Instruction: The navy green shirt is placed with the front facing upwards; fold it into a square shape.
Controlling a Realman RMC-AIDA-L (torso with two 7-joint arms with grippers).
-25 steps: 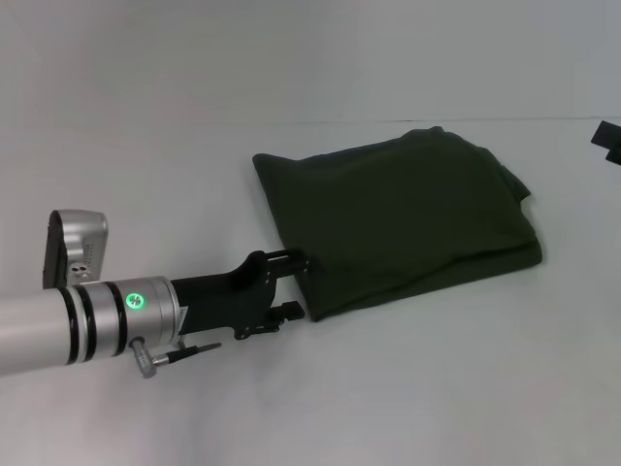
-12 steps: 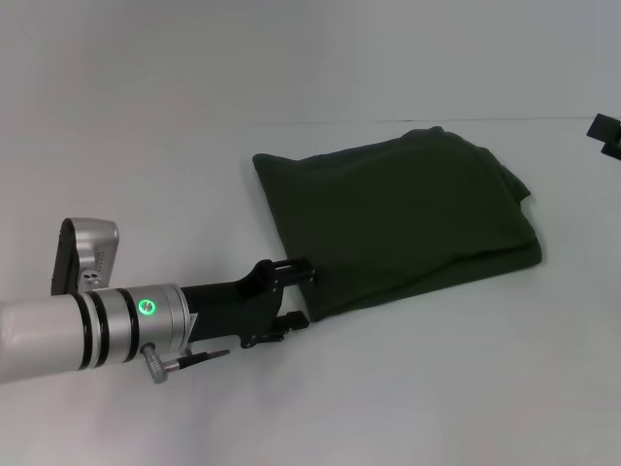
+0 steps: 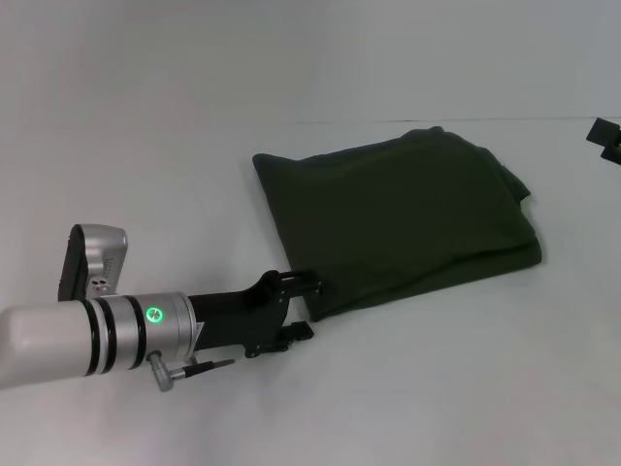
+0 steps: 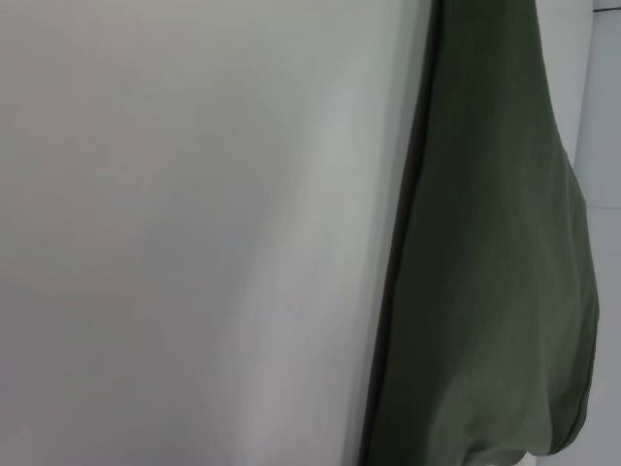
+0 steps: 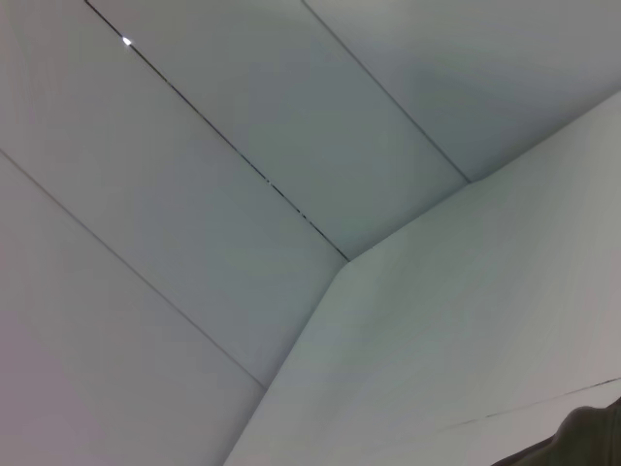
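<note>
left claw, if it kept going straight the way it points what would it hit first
Probably the shirt: the left claw sits at the folded shirt's near corner and points across it. Its height above the table is unclear.

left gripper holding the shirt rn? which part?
Cannot be told. The left gripper sits at the near-left corner of the folded navy green shirt, but whether its fingers pinch the cloth is not visible. The right gripper is off at the table's far right edge.

Lab-like: bare white table, panelled walls.
</note>
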